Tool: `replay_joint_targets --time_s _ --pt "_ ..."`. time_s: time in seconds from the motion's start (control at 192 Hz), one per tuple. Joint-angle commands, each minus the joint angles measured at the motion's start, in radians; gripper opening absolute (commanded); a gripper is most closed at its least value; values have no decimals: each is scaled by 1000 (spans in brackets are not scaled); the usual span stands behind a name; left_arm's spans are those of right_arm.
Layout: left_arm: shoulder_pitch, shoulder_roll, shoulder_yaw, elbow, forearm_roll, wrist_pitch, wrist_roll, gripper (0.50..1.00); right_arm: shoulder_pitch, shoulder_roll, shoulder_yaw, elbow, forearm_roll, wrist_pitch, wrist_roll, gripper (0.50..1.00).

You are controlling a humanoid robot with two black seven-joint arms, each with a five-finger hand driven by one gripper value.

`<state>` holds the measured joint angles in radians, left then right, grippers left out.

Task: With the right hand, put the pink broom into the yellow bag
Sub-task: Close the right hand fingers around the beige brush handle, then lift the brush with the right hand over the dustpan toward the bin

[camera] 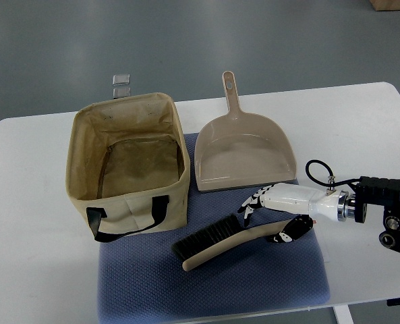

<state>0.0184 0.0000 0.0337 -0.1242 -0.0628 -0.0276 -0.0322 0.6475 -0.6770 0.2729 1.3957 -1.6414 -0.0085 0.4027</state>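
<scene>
Blue matting (253, 277) covers the white table (38, 270), and from above we see the brush (216, 239) lying flat on it, bristles toward the bag (129, 165), handle toward our right hand (277, 212). That layout suits us: the handle is on the arm's side. Our fingers (253, 200) look loosely parted over the handle end and the thumb sits beside it, not clamped on anything yet. A dustpan (243, 152) lies just beyond, beside the open bag. Our left arm is out of sight.
</scene>
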Motion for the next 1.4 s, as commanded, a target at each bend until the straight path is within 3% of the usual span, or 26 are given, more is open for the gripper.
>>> replay_joint_targets --time_s 0.0,0.494,0.645,0.692,0.775,0.811,0.895,1.103,1.394 --pt "0 0 0 0 0 0 0 1000 1 1 0 -1 0 -7 -7 805" --pt "0 0 0 0 0 0 0 1000 -6 1 -8 -1 -40 -8 -10 791" --pt "0 0 0 0 0 0 0 1000 -6 14 -9 -1 -52 -8 -10 707" --pt "0 0 0 0 0 0 0 1000 -6 14 -11 -1 -64 -8 -8 631" --pt "0 0 0 0 0 0 0 1000 -6 13 -12 -1 -66 -8 -8 560" --pt "0 0 0 0 0 0 0 1000 -8 13 -11 -1 -66 -8 -8 501" --pt "0 0 0 0 0 0 0 1000 -6 11 -8 -3 -66 -16 -8 500" --pt "0 0 0 0 0 0 0 1000 7 -24 37 -7 -46 -128 -5 500" --pt "0 0 0 0 0 0 0 1000 104 -164 114 -9 86 -136 7 500"
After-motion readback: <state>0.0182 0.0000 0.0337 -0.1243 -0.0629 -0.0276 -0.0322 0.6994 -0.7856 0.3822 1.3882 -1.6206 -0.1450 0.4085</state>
